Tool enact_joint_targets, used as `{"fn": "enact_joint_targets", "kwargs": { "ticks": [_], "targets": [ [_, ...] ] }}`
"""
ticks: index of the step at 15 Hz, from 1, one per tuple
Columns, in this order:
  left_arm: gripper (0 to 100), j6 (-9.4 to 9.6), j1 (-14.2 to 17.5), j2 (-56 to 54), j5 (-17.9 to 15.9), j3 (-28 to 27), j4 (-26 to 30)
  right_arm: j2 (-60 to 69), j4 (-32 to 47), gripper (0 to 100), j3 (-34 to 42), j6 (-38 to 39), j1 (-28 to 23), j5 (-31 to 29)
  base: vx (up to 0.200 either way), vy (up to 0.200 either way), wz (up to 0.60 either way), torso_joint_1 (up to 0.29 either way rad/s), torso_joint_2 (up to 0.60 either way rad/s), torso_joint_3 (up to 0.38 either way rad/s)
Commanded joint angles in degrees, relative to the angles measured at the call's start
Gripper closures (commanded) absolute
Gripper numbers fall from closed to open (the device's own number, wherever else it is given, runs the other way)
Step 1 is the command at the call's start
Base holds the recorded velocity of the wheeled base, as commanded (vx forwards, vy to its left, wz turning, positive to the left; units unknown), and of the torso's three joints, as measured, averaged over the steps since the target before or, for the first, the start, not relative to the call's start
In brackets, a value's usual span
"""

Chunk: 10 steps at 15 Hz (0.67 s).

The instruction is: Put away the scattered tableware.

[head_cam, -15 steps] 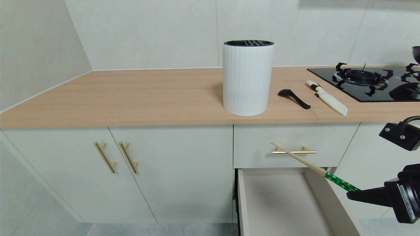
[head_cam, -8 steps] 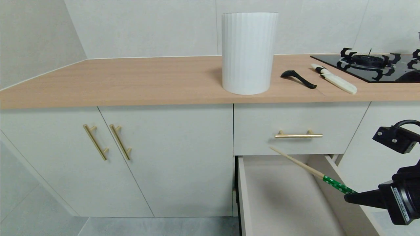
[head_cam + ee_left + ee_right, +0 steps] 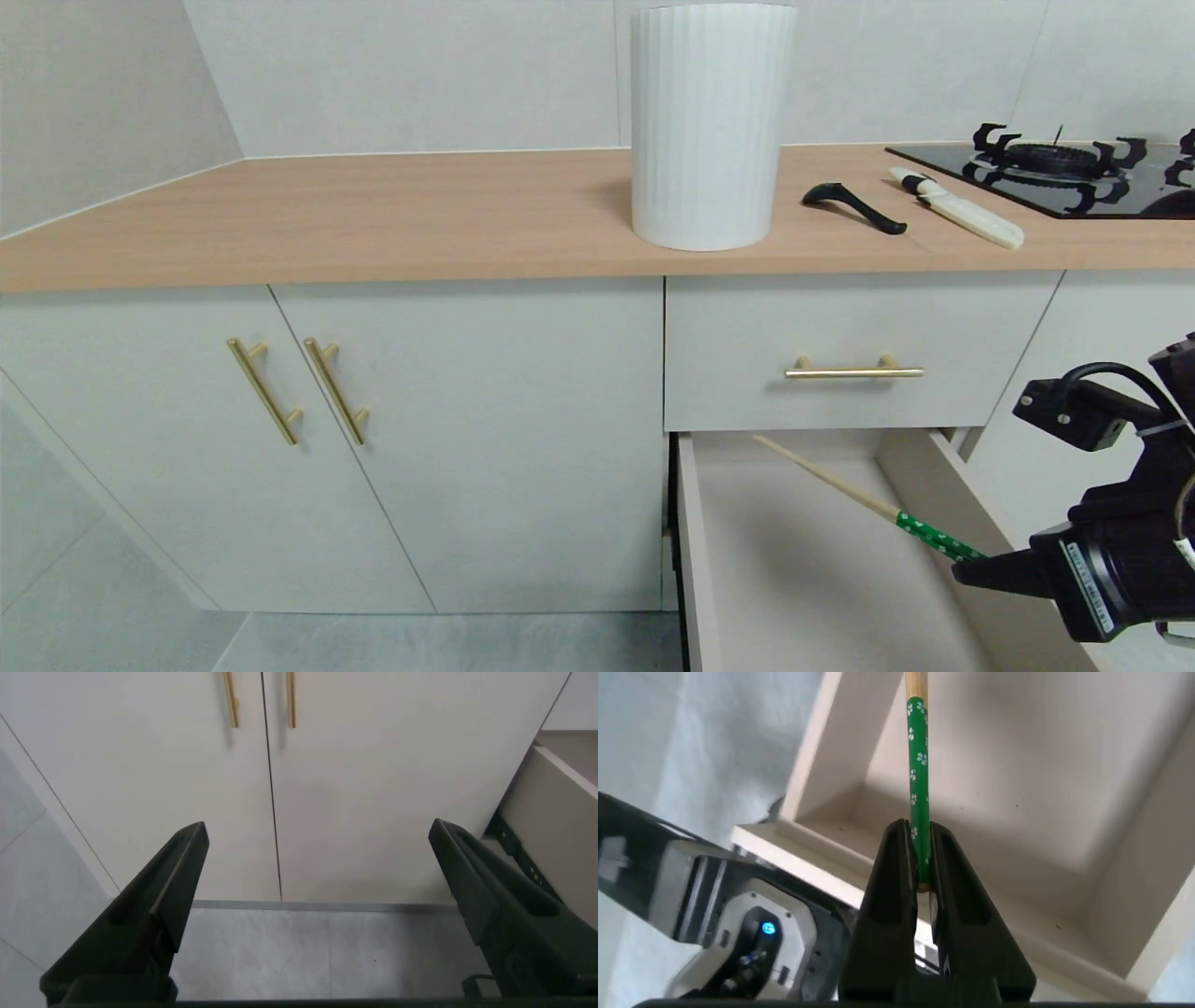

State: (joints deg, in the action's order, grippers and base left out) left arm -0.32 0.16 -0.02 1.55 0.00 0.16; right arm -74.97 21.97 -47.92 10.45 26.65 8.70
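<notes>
My right gripper [image 3: 976, 567] is shut on a wooden chopstick [image 3: 845, 490] with a green dotted end [image 3: 918, 761]. The stick slants up and left over the open lower drawer [image 3: 794, 569], its tip near the drawer's back. On the wooden counter lie a black spoon [image 3: 851, 205] and a white-handled knife [image 3: 957, 207], to the right of a tall white ribbed holder [image 3: 707, 126]. My left gripper [image 3: 318, 896] hangs open, low before the cabinet doors [image 3: 271, 765], with nothing between its fingers.
A black gas hob [image 3: 1074, 168] sits at the counter's far right. The upper drawer with a gold handle [image 3: 854, 371] is closed above the open one. Two cabinet doors with gold handles [image 3: 299, 390] stand at the left. Grey floor lies below.
The head view has shifted downward, so the counter sits higher in the picture. My right gripper and the chopstick have come lower, from in front of the upper drawer's handle into the open drawer.
</notes>
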Motion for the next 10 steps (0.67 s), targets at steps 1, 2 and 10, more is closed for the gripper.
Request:
{"fn": "enact_joint_targets", "kwargs": {
  "ticks": [1, 2, 10],
  "targets": [
    [0, -0.03, 0.02, 0.02, 0.03, 0.00, -0.07, -1.76, 0.09, 100, 0.55, -1.04, 0.07, 0.00, 0.000, 0.000, 0.00, 0.000, 0.00, 0.000],
    [0, -0.03, 0.02, 0.02, 0.03, 0.00, 0.02, -1.84, 0.09, 100, 0.81, -1.75, 0.07, 0.00, 0.000, 0.000, 0.00, 0.000, 0.00, 0.000],
    [0, -0.03, 0.02, 0.02, 0.03, 0.00, 0.02, -13.97, 1.15, 100, -7.10, -2.63, 0.07, -3.78, 0.000, 0.000, 0.00, 0.000, 0.00, 0.000]
  ]
}}
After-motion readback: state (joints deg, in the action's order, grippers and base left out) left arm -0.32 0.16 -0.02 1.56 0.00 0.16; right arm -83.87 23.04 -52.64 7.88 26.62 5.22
